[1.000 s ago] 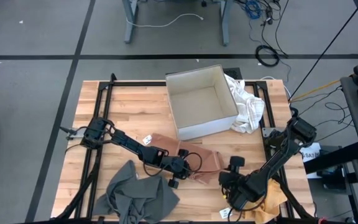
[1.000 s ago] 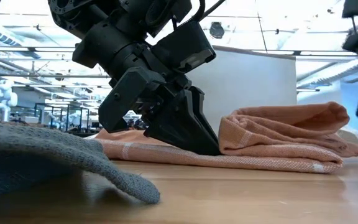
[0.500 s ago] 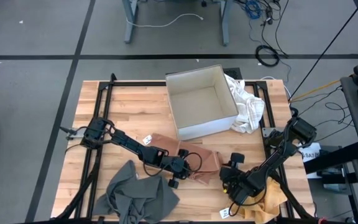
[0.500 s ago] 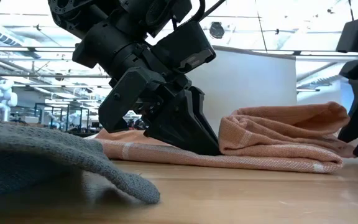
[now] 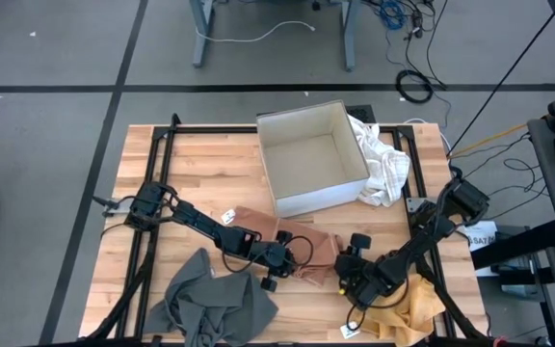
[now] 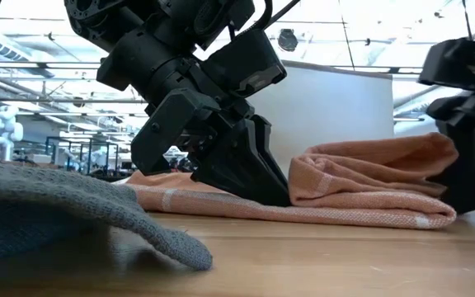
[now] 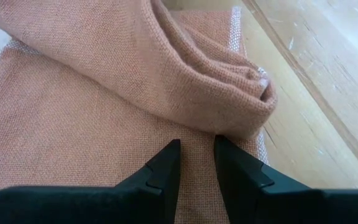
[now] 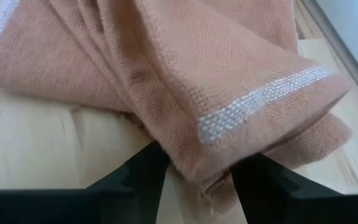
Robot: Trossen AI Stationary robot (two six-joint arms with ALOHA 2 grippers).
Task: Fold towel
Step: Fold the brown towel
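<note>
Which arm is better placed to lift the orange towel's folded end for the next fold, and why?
Probably the right: the right gripper has its open fingers either side of the orange towel's bunched end, while the left gripper presses the flat layer.

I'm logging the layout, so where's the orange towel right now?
In the high view the orange towel lies at the table's front middle, just in front of the white box, between the left gripper and right gripper.

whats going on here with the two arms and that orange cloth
The two arms are folding the orange towel at the table's front middle. The left gripper presses its nearly closed fingers down on the flat part. The right gripper is open around the towel's bunched end. A grey cloth lies nearby.
</note>
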